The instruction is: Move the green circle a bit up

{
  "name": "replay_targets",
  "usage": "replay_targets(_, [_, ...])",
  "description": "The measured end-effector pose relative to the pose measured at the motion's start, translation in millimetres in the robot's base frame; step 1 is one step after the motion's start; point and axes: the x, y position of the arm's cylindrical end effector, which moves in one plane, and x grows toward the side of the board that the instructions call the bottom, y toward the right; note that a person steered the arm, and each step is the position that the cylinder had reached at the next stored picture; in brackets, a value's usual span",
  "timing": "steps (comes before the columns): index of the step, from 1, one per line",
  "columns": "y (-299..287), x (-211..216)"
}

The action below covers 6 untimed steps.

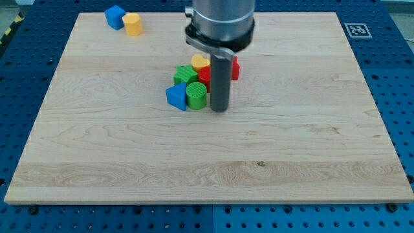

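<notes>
The green circle (196, 95) is a ribbed green cylinder in a cluster near the board's middle. My tip (219, 109) stands just to its right, close to or touching it. A blue triangle block (175, 97) touches the circle's left side. Another green block (186, 75) sits just above them. A yellow block (200, 62) and red blocks (205, 76) lie above the circle, partly hidden behind my rod; a red piece (235, 67) shows to the rod's right.
A blue block (115, 17) and a yellow block (132, 24) sit together near the board's top left. The wooden board (207, 168) lies on a blue perforated table, with a marker tag (356, 30) at top right.
</notes>
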Motion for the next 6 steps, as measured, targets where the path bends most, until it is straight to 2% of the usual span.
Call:
replay_targets(2, [0,14])
replay_targets(4, [-50,4])
replay_targets(5, [-56,-21])
replay_targets(6, [-56,-26])
